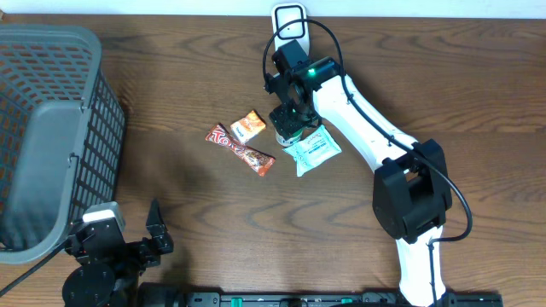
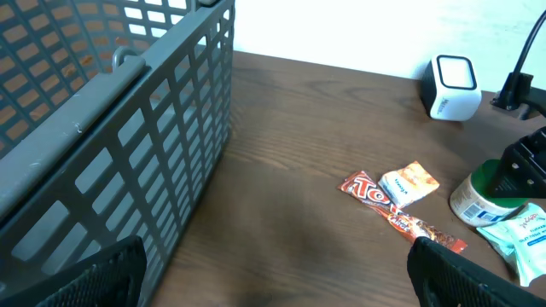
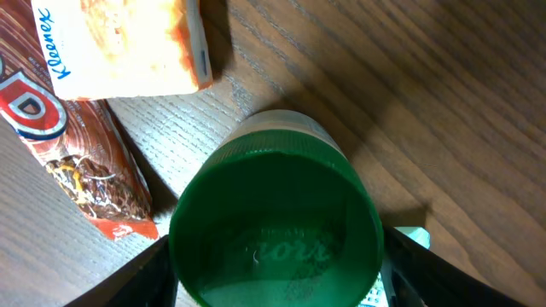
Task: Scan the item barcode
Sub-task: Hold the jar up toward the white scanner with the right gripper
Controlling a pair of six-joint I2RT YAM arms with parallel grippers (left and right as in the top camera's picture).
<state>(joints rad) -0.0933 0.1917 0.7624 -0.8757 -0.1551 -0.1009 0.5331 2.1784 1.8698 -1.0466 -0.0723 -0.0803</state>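
Note:
The item, a white jar with a green lid point(image 3: 275, 230), stands upright on the table point(image 1: 171, 102); it also shows at the right of the left wrist view, jar point(image 2: 479, 194). My right gripper point(image 3: 277, 277) hangs straight over it, with a finger close along each side of the lid and a thin gap on the right, so it is open around the jar. In the overhead view the right gripper point(image 1: 288, 119) hides most of the jar. The white barcode scanner point(image 1: 290, 21) sits at the table's far edge, behind the jar. My left gripper point(image 2: 273, 273) is wide open and empty near the front left.
A red candy bar point(image 1: 241, 150), a small tissue pack point(image 1: 247, 126) and a pale green wipes packet point(image 1: 314, 149) lie right around the jar. A large grey mesh basket point(image 1: 43, 128) fills the left side, next to the left arm.

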